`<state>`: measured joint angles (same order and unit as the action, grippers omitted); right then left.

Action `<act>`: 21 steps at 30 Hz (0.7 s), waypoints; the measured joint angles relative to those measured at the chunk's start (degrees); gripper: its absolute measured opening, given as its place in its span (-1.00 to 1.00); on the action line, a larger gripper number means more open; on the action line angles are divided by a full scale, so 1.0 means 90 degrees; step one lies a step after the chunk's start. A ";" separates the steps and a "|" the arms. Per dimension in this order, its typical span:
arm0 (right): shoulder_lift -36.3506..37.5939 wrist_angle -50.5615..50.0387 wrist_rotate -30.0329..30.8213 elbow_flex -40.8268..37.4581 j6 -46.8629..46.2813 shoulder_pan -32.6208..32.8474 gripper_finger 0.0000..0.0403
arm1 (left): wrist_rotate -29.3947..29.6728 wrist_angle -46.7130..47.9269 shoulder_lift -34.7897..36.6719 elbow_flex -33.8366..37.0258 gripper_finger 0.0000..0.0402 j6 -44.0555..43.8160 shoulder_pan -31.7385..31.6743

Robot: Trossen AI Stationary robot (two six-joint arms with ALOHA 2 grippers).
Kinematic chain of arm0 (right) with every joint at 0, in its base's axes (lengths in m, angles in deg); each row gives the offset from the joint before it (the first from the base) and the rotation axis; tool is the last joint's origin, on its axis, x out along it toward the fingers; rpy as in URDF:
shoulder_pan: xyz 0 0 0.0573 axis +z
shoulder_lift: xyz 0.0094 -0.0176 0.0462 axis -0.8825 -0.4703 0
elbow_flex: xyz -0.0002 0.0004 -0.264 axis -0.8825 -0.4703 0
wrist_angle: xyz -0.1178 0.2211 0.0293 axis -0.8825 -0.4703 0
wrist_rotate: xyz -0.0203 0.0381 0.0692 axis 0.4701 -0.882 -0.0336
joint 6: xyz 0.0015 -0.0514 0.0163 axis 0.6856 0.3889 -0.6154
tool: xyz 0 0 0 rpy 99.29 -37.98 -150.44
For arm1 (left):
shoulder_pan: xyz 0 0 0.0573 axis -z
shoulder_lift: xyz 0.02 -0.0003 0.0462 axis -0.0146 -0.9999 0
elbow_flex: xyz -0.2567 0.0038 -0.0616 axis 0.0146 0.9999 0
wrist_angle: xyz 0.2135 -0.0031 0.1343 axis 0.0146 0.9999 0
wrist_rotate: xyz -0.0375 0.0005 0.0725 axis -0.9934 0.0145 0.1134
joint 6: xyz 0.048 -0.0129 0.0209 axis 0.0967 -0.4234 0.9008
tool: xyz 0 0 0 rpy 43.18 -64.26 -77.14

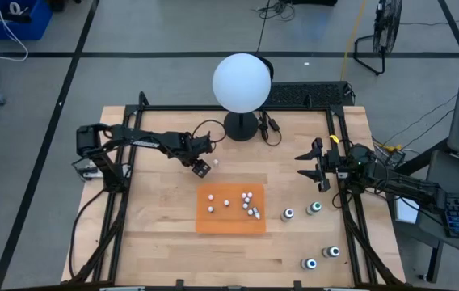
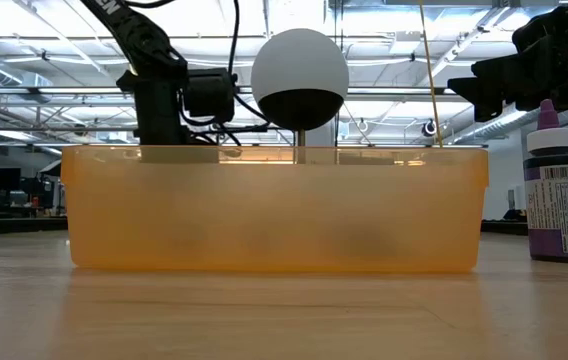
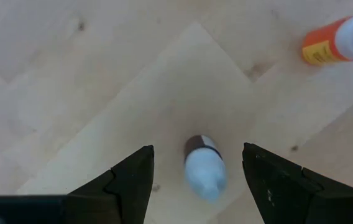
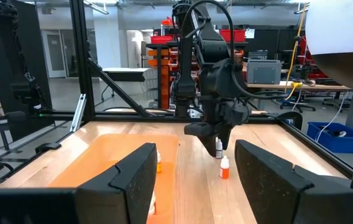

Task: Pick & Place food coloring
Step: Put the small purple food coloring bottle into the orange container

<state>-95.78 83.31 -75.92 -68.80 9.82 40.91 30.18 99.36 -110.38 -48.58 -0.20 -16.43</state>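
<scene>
Right under the spread, empty left claw (image 3: 195,180) a tiny bottle (image 3: 204,167) is seen standing on the bench (image 3: 102,81); probably light, slick and tippy, best pinched at the body; right claw (image 1: 314,166) is parked open too.

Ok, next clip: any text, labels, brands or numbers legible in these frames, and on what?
None can be read.
Purple bottle, low view: white label with printed lines and a barcode-like block, too small to read.
Orange-banded bottle, left wrist view: no text shows.
Small bottle under the left gripper: no text shows.
Room signage behind the table: too blurred.
</scene>
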 joint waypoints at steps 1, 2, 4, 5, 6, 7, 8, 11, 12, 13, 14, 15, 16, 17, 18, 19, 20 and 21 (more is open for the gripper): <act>0.0000 0.0000 0.0000 -0.0001 0.0000 0.0002 0.02 | 0.0064 -0.0012 0.0000 0.0000 0.22 0.0010 0.0000; 0.0000 0.0001 0.0000 0.0001 0.0000 0.0002 0.02 | 0.0129 -0.0012 -0.0002 0.0000 0.22 0.0010 -0.0002; 0.0000 0.0001 0.0000 0.0001 0.0000 0.0000 0.01 | 0.0209 -0.0009 -0.0001 0.0000 0.22 0.0013 -0.0002; 0.0000 0.0001 0.0000 -0.0001 0.0000 -0.0001 0.01 | 0.0208 -0.0009 0.0000 0.0000 0.22 0.0028 -0.0002; 0.0000 0.0001 0.0000 0.0001 0.0000 0.0002 0.01 | 0.0208 -0.0009 -0.0002 0.0000 0.22 0.0041 -0.0002; 0.0000 0.0000 0.0000 -0.0001 0.0000 -0.0001 0.02 | 0.0205 -0.0008 -0.0002 0.0000 0.22 0.0060 -0.0002; 0.0000 0.0000 0.0000 0.0000 0.0000 -0.0001 0.02 | 0.0205 -0.0007 -0.0002 0.0000 0.22 0.0063 -0.0002; 0.0000 -0.0002 0.0000 0.0000 -0.0001 0.0001 0.03 | 0.0203 -0.0005 -0.0002 0.0000 0.22 0.0077 -0.0002; 0.0000 -0.0002 0.0000 0.0000 0.0000 0.0000 0.03 | 0.0203 -0.0002 -0.0002 0.0000 0.22 0.0083 -0.0002; 0.0000 -0.0002 0.0000 -0.0001 0.0000 0.0001 0.03 | 0.0204 -0.0005 -0.0002 0.0000 0.22 0.0113 -0.0002; 0.0000 -0.0002 0.0000 -0.0001 0.0000 0.0002 0.03 | 0.0203 -0.0004 -0.0002 0.0000 0.22 0.0156 -0.0002; 0.0000 -0.0002 0.0000 -0.0001 0.0000 0.0002 0.02 | 0.0203 -0.0002 -0.0002 0.0000 0.21 0.0168 -0.0002; 0.0000 -0.0002 0.0000 0.0000 0.0000 0.0000 0.02 | 0.0203 -0.0002 -0.0002 0.0000 0.19 0.0175 -0.0002; 0.0000 -0.0002 0.0000 0.0000 0.0000 0.0001 0.02 | 0.0203 -0.0005 -0.0002 0.0000 0.16 0.0177 -0.0002; 0.0000 -0.0002 0.0000 -0.0001 0.0000 0.0001 0.02 | 0.0203 -0.0005 -0.0002 0.0000 0.11 0.0180 -0.0002; 0.0000 -0.0002 0.0000 -0.0001 0.0000 -0.0001 0.02 | 0.0203 -0.0002 -0.0002 0.0000 0.05 0.0180 -0.0002; 0.0000 -0.0002 0.0000 0.0001 0.0000 0.0000 0.02 | 0.0203 -0.0002 -0.0002 0.0000 -0.02 0.0181 -0.0002; 0.0000 -0.0002 0.0000 -0.0001 0.0000 0.0001 0.02 | 0.0203 -0.0005 -0.0002 0.0000 -0.10 0.0201 -0.0002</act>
<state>-95.78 83.30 -75.92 -68.81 9.82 40.92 32.00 99.31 -110.40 -48.58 1.60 -16.46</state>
